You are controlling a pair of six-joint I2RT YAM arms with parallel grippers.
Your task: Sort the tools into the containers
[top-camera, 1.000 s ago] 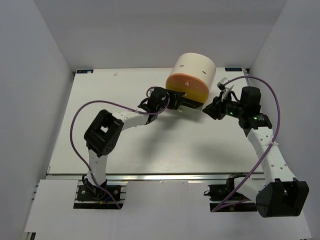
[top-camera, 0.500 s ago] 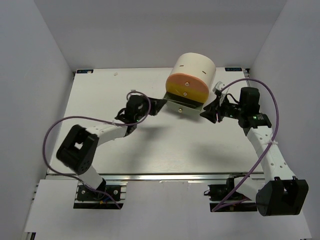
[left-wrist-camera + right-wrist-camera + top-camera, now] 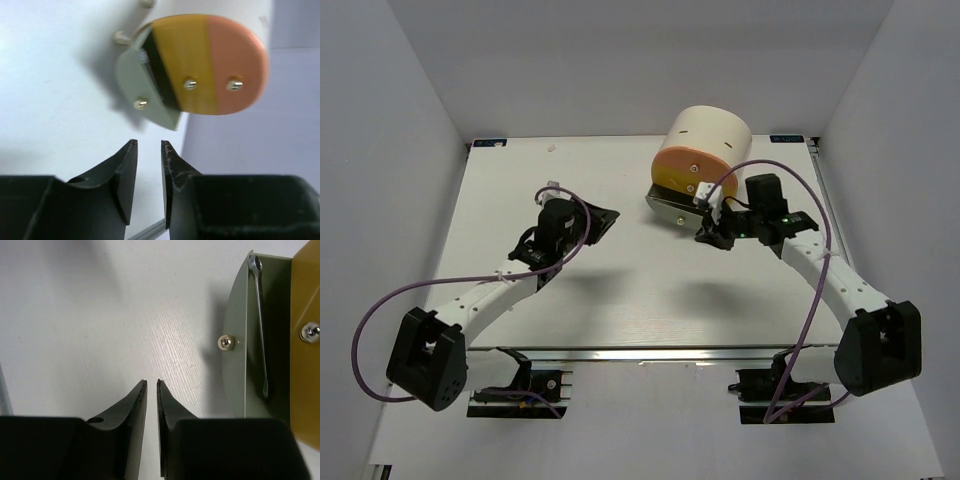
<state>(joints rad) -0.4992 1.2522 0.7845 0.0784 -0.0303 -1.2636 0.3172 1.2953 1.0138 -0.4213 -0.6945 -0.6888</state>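
Note:
The cream drum cabinet (image 3: 712,140) stands at the back, with its orange (image 3: 235,65) and yellow (image 3: 182,60) drawers pushed in. Its lowest, grey drawer (image 3: 665,205) is pulled out. A silver wrench (image 3: 261,325) lies inside that grey drawer (image 3: 234,355), along its front wall. My right gripper (image 3: 151,382) hovers over the table just in front of the drawer, its jaws a narrow slit apart and empty. My left gripper (image 3: 149,145) points at the cabinet from the left, well short of it, slightly open with nothing between its fingers. In the top view the left gripper (image 3: 600,222) and right gripper (image 3: 705,232) flank the drawer.
Purple cables (image 3: 470,285) loop along both arms. White walls close in the table (image 3: 520,300) on the left, back and right. A metal rail (image 3: 650,352) runs along the near edge.
My left arm has pulled back to the left, away from the cabinet. The right gripper has moved left, in front of the pulled-out grey drawer, and its jaws have narrowed.

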